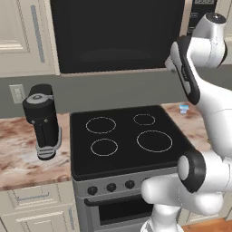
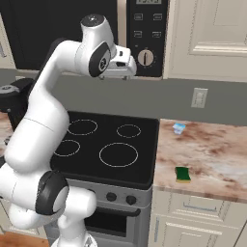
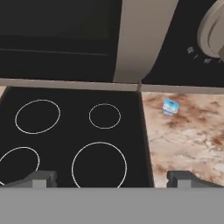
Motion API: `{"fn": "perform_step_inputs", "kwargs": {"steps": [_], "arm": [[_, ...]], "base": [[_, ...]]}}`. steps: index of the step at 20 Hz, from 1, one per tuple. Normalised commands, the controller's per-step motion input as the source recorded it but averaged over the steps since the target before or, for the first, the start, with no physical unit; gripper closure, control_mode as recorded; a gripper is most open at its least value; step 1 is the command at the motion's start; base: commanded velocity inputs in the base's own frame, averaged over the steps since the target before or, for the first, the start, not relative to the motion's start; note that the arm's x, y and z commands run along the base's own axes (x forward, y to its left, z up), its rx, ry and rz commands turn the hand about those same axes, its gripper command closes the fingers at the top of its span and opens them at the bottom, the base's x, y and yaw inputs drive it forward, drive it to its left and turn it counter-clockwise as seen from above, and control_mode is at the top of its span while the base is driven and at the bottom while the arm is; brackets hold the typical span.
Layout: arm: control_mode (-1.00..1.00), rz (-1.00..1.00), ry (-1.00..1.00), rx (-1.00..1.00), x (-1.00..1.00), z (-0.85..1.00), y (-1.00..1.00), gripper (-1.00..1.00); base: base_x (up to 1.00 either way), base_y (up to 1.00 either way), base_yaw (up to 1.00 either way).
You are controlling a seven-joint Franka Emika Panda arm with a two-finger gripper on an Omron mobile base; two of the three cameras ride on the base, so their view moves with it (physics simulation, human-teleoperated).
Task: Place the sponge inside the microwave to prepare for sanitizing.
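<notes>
The sponge (image 2: pixel 182 174), a small green-topped block, lies on the marble counter right of the stove, near the counter's front edge. The microwave (image 2: pixel 58 29) hangs above the stove with its black glass door (image 1: pixel 118 34) shut. Its beige handle (image 3: pixel 140 39) and its button panel with the knob (image 2: pixel 145 58) are on its right side. My gripper (image 2: pixel 120 72) is raised in front of the microwave's lower right corner, just below the handle, far above and left of the sponge. In the hand view the gripper (image 3: pixel 112 178) stands open with nothing between the fingertips (image 3: pixel 43 177).
A black stove top (image 1: pixel 127 136) with several burner rings lies under the gripper. A tiny bluish glass (image 2: pixel 179 128) stands on the right counter near the wall. A black coffee machine (image 1: pixel 41 120) stands on the left counter. Cabinets flank the microwave.
</notes>
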Motion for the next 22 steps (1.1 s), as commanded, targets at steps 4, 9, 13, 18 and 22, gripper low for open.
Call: {"fn": "perform_step_inputs", "kwargs": {"steps": [4, 9, 13, 18, 22], "arm": [[-1.00, 0.01, 0.00, 0.00, 0.30, 0.20, -0.08, -1.00], [-1.00, 0.00, 0.00, 0.00, 0.29, 0.19, -0.10, -1.00], [-1.00, 0.00, -0.02, 0.00, 0.24, 0.14, -0.04, -1.00], [-1.00, 0.00, -0.15, 0.00, 0.21, 0.09, -0.02, -1.00], [-1.00, 0.00, -0.20, 0.00, 0.15, 0.04, -0.04, -1.00]], "base": [[0.00, 0.00, 0.00], [0.00, 0.00, 0.00], [0.00, 0.00, 0.00], [0.00, 0.00, 0.00], [0.00, 0.00, 0.00]]}}
